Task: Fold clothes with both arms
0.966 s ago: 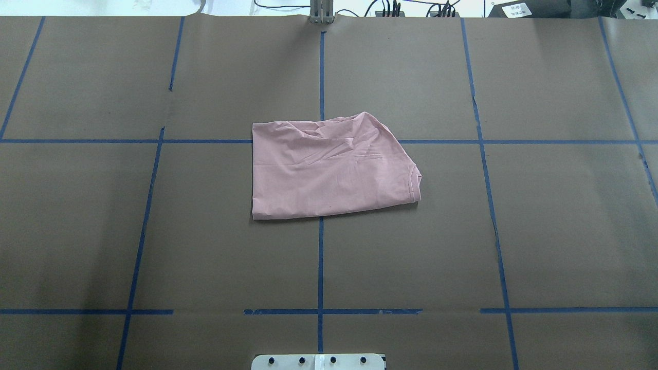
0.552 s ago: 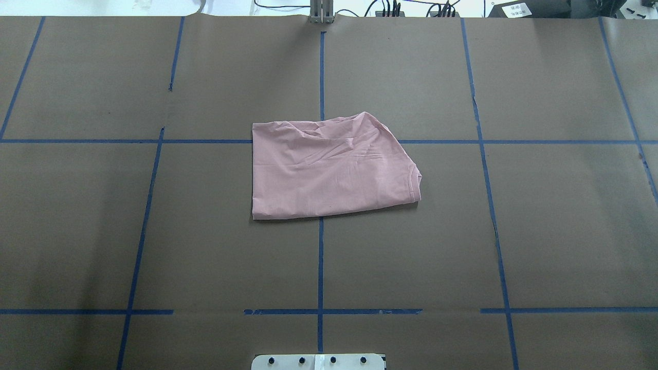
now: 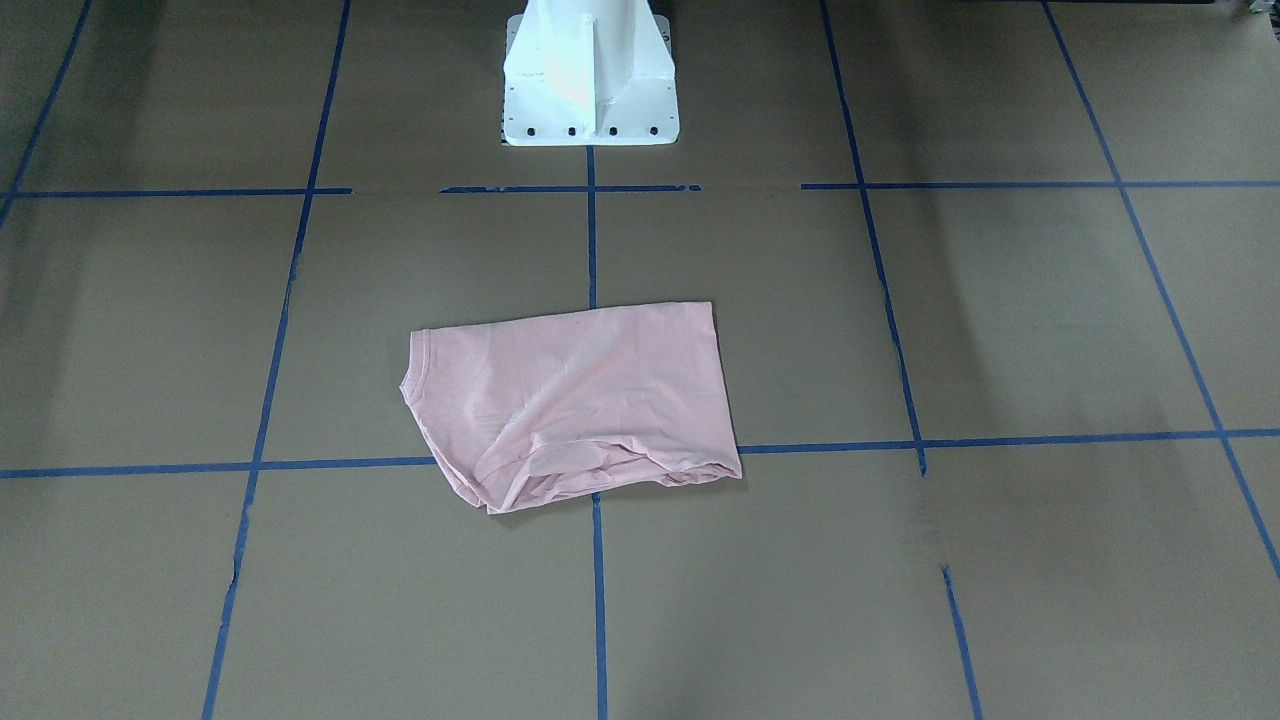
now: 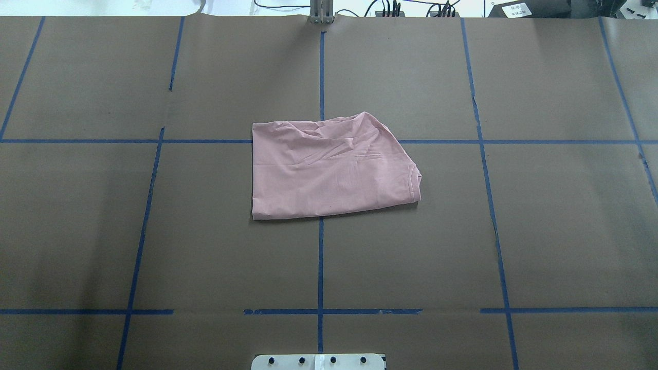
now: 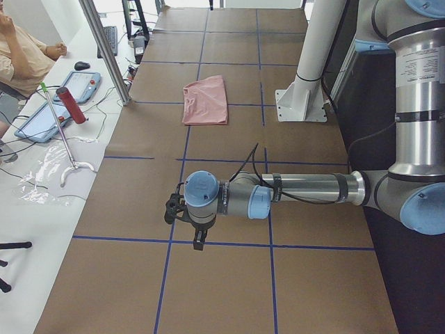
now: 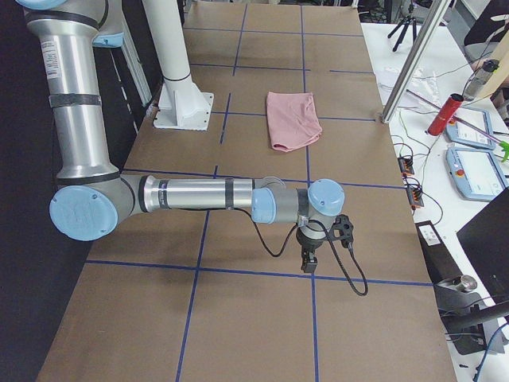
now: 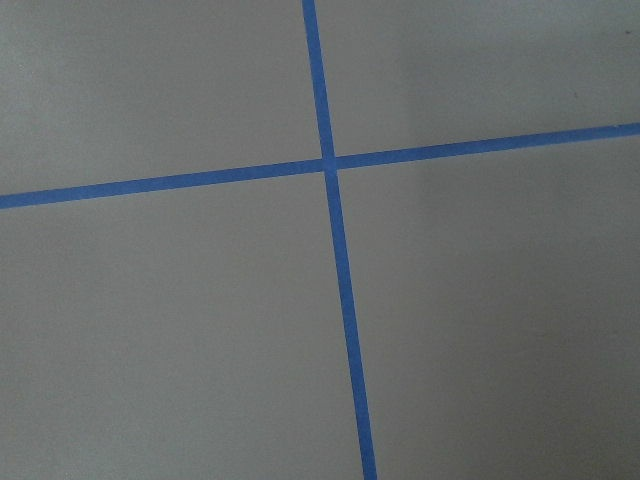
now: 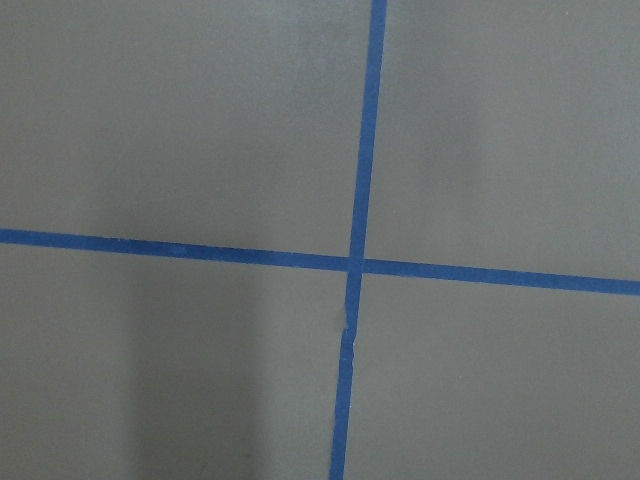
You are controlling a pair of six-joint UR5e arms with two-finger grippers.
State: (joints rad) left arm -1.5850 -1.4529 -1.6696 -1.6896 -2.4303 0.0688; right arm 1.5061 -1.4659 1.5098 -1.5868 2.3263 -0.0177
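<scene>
— What's moved in the last second?

— Nothing that I can see. The shirt [image 4: 329,172] lies just as it did a second ago in the overhead view. It's a folded pink packet at the middle of the table [image 4: 154,231], over a crossing of the blue tape [image 4: 321,257], with the same creases along its far edge. I read that as the folding done, or nearly, with both arms parked.

— Where are the arms?

— They're out of the overhead and front views. The left arm [image 5: 306,188] is stretched low over the table at its own end. The right arm [image 6: 199,193] is likewise at the other end. Each is well apart from the shirt, and my wrist cameras show only tape crossings on the brown surface.

— Pincers?

— The left pincer [image 5: 198,241] and right pincer [image 6: 307,263] point down, with nothing hanging from them. They show only in the side views, so I cannot tell whether they're wide or narrow.

— Any writing?

— None readable. The shirt shows plain pink, with no print facing up. A white label [image 4: 516,9] on a black box past the table's far edge is too small to read.
</scene>
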